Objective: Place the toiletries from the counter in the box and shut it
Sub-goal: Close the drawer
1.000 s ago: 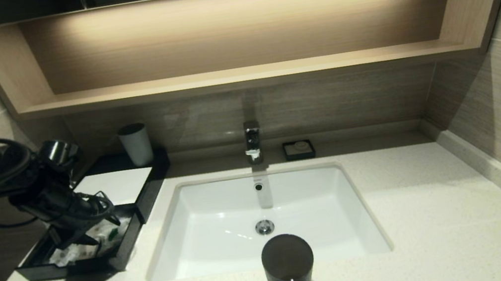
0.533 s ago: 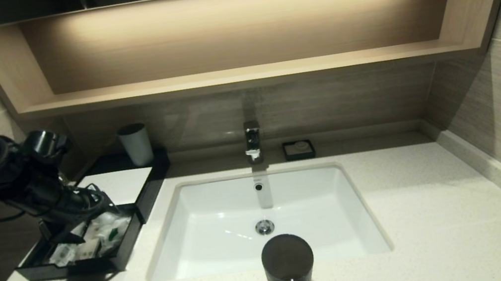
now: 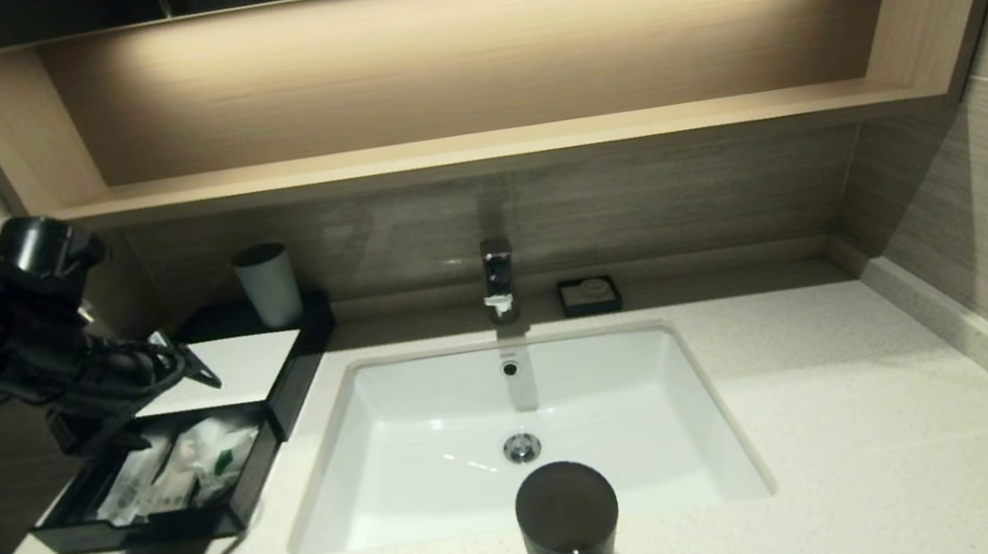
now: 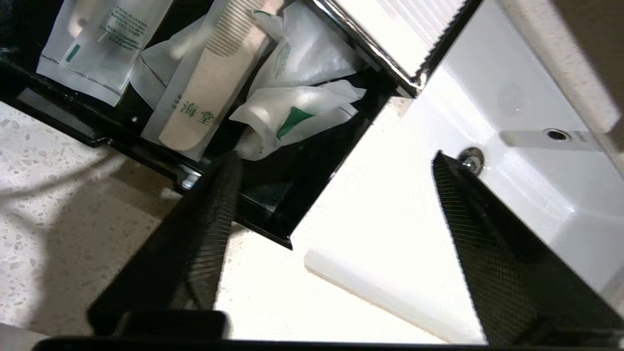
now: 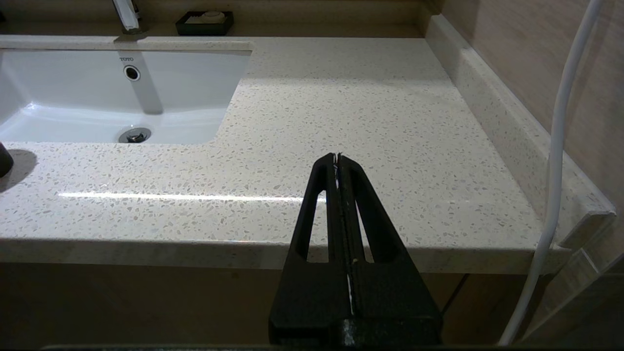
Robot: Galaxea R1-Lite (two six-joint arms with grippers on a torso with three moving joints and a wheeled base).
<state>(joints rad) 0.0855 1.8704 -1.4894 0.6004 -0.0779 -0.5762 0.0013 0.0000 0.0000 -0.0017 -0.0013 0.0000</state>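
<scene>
Left claw [image 3: 174, 382] hangs spread, empty, above open box [image 3: 239, 511] edge.

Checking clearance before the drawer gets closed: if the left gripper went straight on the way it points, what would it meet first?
Probably the counter between the box and sink; depth is uncertain.

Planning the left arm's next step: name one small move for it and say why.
Probably bring the left claw down to the front of the pulled-out drawer and push it shut. The claw is open and holds nothing, the toiletries already lie inside the drawer, no packets show on the counter, and the box still stands open. The right claw sits parked, shut.
</scene>
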